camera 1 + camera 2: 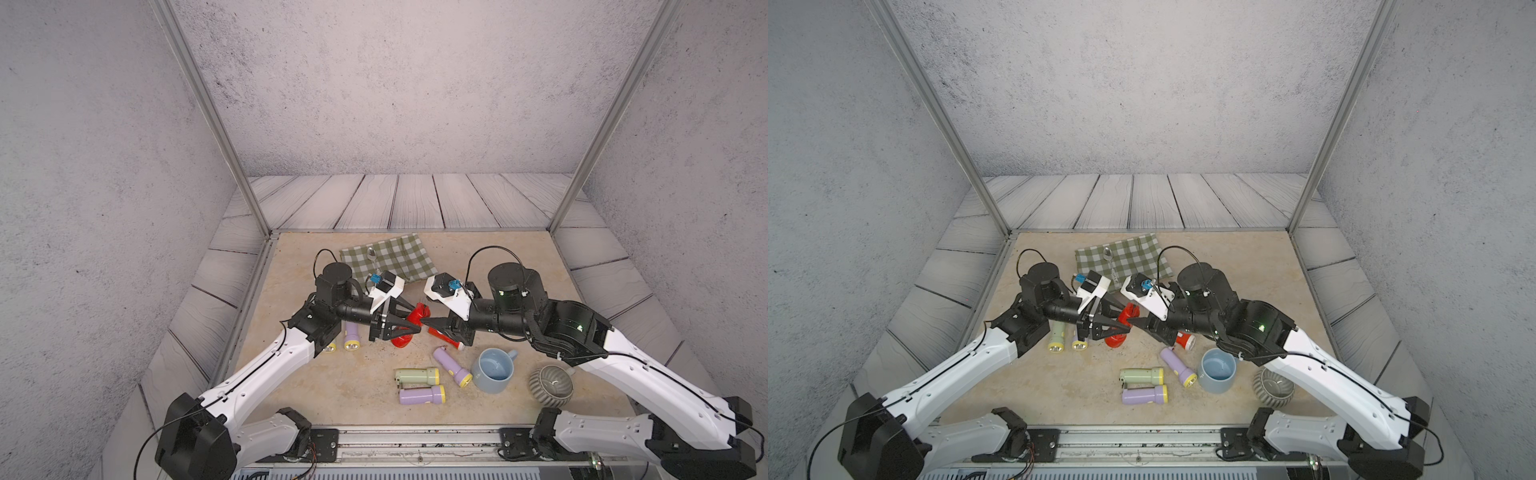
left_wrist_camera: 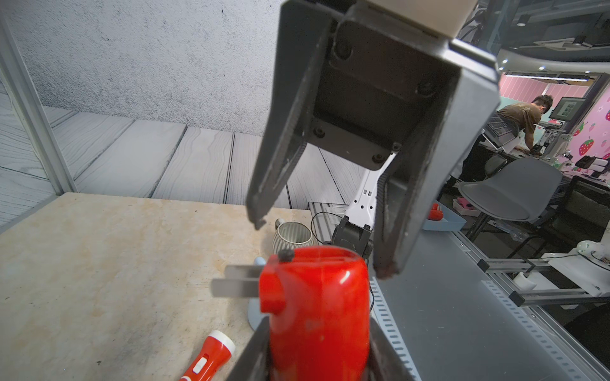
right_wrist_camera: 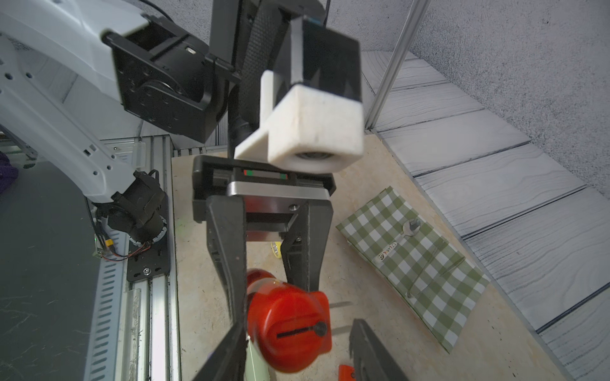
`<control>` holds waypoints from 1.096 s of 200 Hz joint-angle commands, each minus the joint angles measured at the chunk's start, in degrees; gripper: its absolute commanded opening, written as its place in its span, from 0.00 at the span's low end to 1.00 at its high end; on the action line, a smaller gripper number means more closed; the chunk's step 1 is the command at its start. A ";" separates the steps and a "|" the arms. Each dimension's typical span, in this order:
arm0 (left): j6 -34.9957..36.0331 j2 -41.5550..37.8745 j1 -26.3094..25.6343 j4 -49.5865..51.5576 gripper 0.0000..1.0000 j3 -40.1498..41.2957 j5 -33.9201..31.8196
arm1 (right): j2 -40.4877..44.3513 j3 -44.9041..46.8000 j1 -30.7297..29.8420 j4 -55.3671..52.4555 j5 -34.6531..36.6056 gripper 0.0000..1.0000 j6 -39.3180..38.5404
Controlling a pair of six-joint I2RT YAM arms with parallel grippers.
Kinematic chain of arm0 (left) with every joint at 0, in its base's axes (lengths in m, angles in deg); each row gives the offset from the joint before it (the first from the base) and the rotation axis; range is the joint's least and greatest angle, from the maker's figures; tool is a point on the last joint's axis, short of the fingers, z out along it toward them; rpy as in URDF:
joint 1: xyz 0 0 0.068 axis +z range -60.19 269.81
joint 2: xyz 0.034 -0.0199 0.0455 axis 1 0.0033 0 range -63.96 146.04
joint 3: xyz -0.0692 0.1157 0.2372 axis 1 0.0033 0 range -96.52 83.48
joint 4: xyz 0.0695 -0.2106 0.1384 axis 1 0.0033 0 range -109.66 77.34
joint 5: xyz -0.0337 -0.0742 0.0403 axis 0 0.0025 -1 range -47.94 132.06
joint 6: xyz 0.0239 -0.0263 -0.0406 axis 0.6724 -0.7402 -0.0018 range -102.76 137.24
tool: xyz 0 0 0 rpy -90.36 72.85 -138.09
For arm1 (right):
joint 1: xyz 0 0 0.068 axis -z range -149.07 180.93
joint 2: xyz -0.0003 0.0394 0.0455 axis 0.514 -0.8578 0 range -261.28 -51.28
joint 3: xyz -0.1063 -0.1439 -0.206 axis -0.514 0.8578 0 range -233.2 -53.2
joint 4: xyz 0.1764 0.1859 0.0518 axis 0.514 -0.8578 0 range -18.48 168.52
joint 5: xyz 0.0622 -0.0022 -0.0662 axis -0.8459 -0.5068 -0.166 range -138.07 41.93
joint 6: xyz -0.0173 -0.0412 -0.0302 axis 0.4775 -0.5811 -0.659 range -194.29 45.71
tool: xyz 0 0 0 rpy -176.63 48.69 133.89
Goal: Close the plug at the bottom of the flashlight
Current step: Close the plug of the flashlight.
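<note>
Over the middle of the worktop (image 1: 353, 395), your left gripper (image 1: 409, 322) was clamped on the body of the red flashlight (image 2: 317, 303). Its plug (image 2: 241, 280) stood folded out sideways, two metal prongs bare. Your right gripper (image 2: 321, 244) sat at that bottom end, jaws apart, straddling it.

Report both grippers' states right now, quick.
Left gripper: closed on the red flashlight.
Right gripper: open, holding nothing, jaws apart around the flashlight's end.
</note>
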 commanded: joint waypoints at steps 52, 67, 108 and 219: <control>0.11 0.31 0.32 -0.90 0.00 -2.19 0.61 | -1.39 -1.76 -0.90 -1.19 -1.79 0.49 1.61; 0.17 0.45 0.32 -0.84 0.00 -2.30 0.65 | -1.82 -2.04 -1.13 -1.73 -2.06 0.44 1.75; 0.58 0.41 0.32 -0.19 0.00 -2.60 0.52 | -1.84 -2.12 -1.46 -2.30 -1.80 0.36 1.60; 0.91 -0.47 0.85 0.61 0.00 -2.72 -1.41 | -2.24 -1.70 -2.52 -4.44 -2.46 0.37 2.34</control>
